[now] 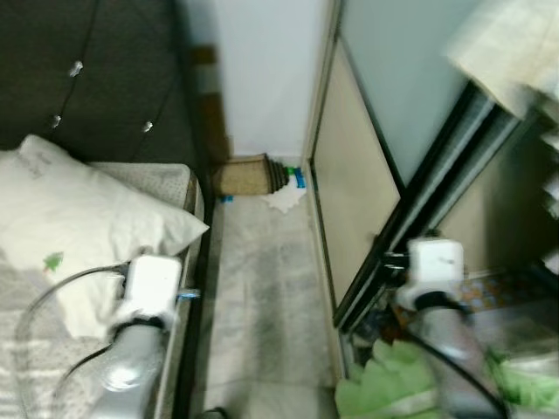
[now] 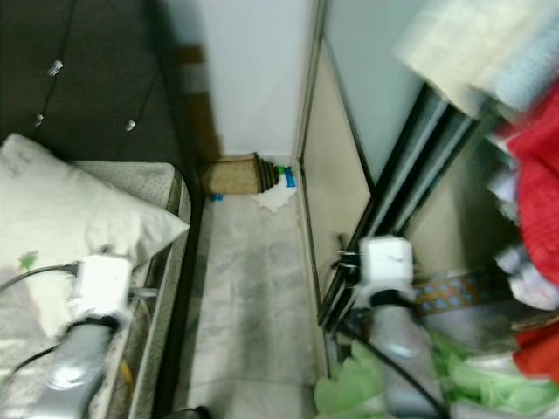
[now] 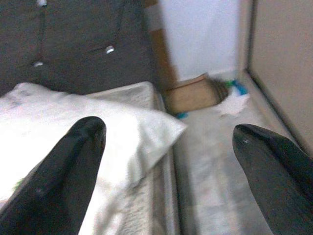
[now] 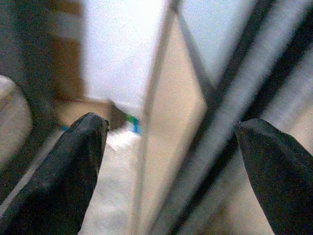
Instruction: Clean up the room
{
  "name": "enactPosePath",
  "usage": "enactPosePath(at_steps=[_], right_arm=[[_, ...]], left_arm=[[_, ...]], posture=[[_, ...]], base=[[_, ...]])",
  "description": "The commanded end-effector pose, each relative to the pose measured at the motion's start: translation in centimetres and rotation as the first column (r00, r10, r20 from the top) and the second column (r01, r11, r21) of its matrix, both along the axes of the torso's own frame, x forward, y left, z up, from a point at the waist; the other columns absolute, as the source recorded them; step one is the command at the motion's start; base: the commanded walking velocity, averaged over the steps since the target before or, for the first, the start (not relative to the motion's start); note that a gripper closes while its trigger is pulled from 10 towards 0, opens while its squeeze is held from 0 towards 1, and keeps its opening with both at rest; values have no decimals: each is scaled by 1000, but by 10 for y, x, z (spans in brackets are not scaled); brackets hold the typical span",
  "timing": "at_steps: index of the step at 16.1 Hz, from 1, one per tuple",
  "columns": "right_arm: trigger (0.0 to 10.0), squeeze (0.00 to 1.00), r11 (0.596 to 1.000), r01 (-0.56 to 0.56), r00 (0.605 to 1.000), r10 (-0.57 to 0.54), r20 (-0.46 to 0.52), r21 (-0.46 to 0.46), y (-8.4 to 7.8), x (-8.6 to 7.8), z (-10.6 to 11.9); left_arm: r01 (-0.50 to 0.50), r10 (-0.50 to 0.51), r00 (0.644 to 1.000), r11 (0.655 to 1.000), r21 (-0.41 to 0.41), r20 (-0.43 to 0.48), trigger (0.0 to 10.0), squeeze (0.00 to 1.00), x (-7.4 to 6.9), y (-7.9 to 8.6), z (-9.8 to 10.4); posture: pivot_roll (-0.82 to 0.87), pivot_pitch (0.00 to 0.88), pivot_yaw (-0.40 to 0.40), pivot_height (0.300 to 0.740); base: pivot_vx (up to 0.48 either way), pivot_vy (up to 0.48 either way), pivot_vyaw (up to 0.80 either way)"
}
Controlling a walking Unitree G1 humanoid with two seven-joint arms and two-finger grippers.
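Pillow on bed left, wardrobe right, box ahead.

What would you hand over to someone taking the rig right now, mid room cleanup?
Left gripper: open, empty, held over the bed edge by the white pillow.
Right gripper: open, empty, pointing down the aisle beside the sliding wardrobe door.
Things: a brown box, white crumpled paper and small blue and green bits lie on the floor at the far end of the aisle, against the wall. Green cloth sits low at the wardrobe opening.
Done: nothing is held; no step can be confirmed.
Left: the floor litter at the far wall, probably next. Views are blurred.
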State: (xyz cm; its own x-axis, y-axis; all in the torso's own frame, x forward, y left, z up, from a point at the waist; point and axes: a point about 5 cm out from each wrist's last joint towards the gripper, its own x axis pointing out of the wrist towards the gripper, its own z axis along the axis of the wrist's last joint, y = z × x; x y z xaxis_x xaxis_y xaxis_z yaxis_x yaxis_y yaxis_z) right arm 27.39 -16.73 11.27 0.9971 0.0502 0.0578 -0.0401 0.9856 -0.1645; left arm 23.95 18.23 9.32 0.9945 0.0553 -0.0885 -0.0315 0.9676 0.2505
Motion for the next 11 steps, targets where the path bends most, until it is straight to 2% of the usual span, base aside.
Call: enactPosePath(at_steps=[1, 4, 7, 10, 11], right_arm=[[10000, 0, 999, 31, 999, -31, -24, -11, -10, -3, -4], [10000, 0, 1000, 29, 999, -29, -34, -9, -9, -3, -6], [10000, 0, 1000, 19, 999, -19, -44, -6, -7, -2, -8], [10000, 0, 1000, 14, 999, -14, -45, -5, -6, -1, -8], [10000, 0, 1000, 6, 999, -6, -47, -3, -6, -1, -8]], left_arm=[[16, -15, 1000, 1000, -19, 23, 10000, 0, 0, -5, 4], [87, -86, 995, 996, -22, 50, 10000, 0, -1, -13, 9], [27, -25, 999, 996, -87, 25, 10000, 0, 0, -6, 6], [43, -39, 999, 992, -119, 36, 10000, 0, 0, -8, 7], [47, -44, 999, 986, -158, 28, 10000, 0, 0, -9, 6]], posture=[[13, 137, -67, 740], [13, 137, -67, 740], [17, 128, -68, 740], [20, 122, -69, 740], [22, 121, -74, 740]], base=[[0, 0, 800], [0, 0, 800], [0, 0, 800], [0, 0, 800], [0, 0, 800]])
